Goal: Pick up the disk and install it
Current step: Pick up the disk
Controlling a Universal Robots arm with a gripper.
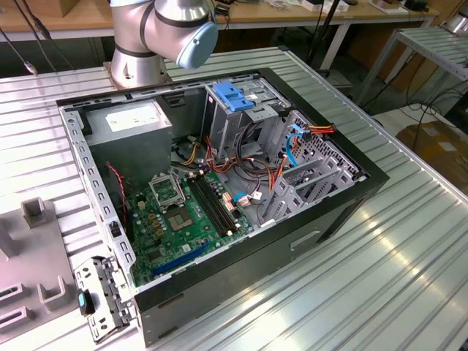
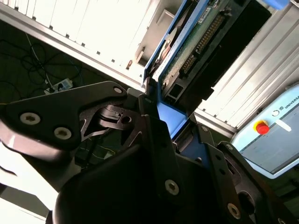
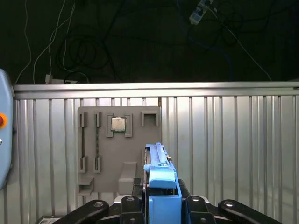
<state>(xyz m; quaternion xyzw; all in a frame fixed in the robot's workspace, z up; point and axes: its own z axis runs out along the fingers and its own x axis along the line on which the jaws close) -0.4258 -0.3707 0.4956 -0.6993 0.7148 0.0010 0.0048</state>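
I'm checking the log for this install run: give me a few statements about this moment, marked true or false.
1. The claw is shut on the disk. True.
2. A blue bracket tops the grey cage. True.
3. The disk already sits in the grey cage. False: the claw holds it over the ribbed table.
4. Every pocket of the grey fixture plate is bare. False: a square chip lies in one.

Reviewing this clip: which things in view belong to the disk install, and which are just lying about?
Job: the disk, clamped in the gripper; open computer case; its drive cage.
Lying about: grey fixture plate; chip seated in it; power strip on the floor.
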